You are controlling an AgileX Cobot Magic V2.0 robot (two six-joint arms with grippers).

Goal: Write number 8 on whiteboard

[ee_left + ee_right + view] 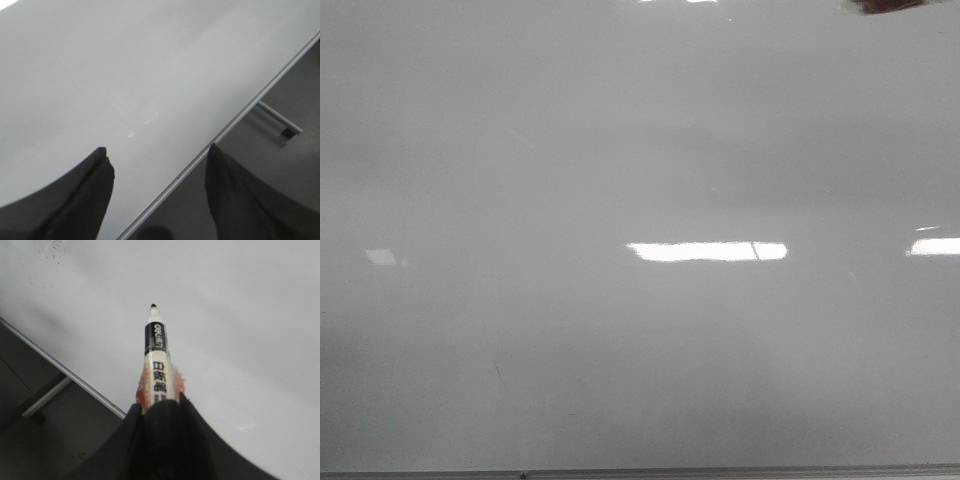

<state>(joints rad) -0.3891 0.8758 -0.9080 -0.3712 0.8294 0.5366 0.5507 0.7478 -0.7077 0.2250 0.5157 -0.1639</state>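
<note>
My right claw [161, 407] grips the light, stiff marker [156, 360] low on its barrel, tip toward twelve o'clock over the slippery whiteboard [240, 315]; left claw [157, 165] stands open.

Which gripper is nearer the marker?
Right. The right gripper is shut on the marker, whose tip points at the whiteboard. The left gripper is open over the board's metal edge, no marker in its view.

Three close views, perhaps oblique, whiteboard [620, 150]
</note>
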